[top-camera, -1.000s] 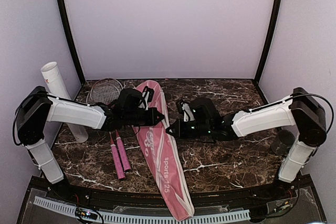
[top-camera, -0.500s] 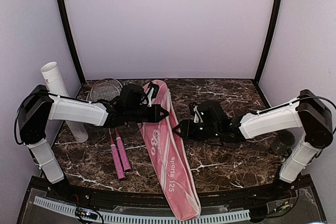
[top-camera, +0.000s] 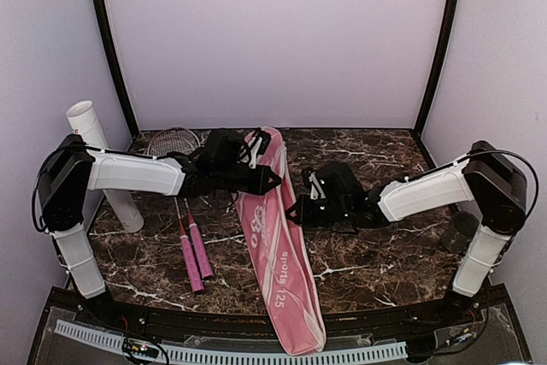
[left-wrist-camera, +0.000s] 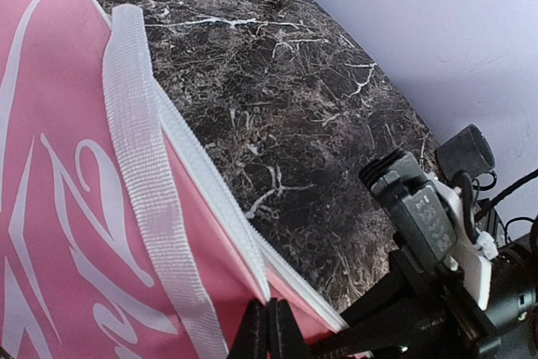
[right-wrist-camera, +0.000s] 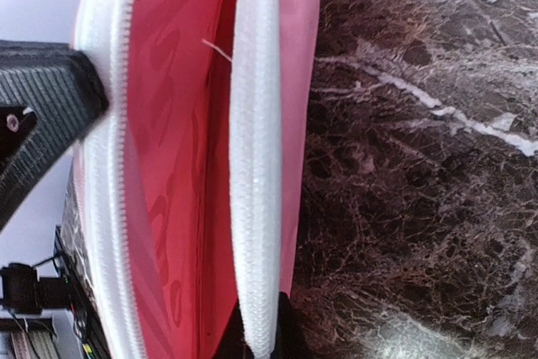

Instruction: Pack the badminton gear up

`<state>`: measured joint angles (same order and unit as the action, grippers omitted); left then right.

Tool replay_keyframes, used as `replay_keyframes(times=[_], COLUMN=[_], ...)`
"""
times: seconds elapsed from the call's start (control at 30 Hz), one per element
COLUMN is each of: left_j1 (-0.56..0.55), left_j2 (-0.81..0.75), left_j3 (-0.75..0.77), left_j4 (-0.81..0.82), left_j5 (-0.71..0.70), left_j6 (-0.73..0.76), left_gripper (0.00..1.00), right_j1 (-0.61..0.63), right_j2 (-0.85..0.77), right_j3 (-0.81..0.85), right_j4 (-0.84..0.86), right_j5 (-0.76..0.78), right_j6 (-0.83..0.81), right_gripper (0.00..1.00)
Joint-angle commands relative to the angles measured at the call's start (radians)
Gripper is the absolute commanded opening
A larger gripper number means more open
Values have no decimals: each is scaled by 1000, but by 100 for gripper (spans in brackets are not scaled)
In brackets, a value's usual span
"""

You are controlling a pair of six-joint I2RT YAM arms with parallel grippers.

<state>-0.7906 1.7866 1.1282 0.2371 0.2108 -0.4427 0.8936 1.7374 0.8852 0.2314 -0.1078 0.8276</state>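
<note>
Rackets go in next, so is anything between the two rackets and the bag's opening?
Yes: the left arm crosses above the rackets, with the left hand pinching the pink bag at its rim. Nothing else visible sits between them.

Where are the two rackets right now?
Top view, left side: the rackets lie between the white tube and the pink bag, partly under the left arm.

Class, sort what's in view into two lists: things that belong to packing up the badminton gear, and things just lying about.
Belongs to the job: pink bag, pinched at its zip edges by the left gripper and right gripper; two rackets; white tube.
Just lying about: dark round object at the table's right edge.
</note>
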Motion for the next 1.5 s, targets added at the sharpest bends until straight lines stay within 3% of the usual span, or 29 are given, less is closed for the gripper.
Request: replay_keyframes(times=[0.0,0.27,0.37,0.5,0.6,0.7,0.87,1.0,1.2,1.47], left_j1=[2,66,67,68,68,67,65,65,67,169], left_j2=[46,191,257,282,280,266,157,19,-152,-192], left_j3=[136,398,496,513,509,503,394,212,-24,-163], left_j4=[-117,-238,-292,-282,-282,-300,-263,-220,-245,-326], left_j5=[-40,-6,13,34,58,69,25,-76,-313,-420], left_j6=[120,192,236,244,244,236,194,134,-15,-162], left_gripper=[0,0,0,0,7,26,46,48,48,46], right_j1=[-7,-37,-38,-38,-43,-56,-75,-83,-103,-127], right_j2=[-6,-15,10,41,52,50,15,-32,-128,-270], right_j3=[37,-69,-55,-20,-7,-19,-67,-99,-159,-242], right_j4=[39,98,90,43,6,0,15,0,-44,-90], right_j5=[73,239,260,291,309,308,300,321,391,419], right_j6=[15,200,213,183,156,147,138,122,103,83], right_gripper=[0,0,0,0,0,0,21,40,59,65])
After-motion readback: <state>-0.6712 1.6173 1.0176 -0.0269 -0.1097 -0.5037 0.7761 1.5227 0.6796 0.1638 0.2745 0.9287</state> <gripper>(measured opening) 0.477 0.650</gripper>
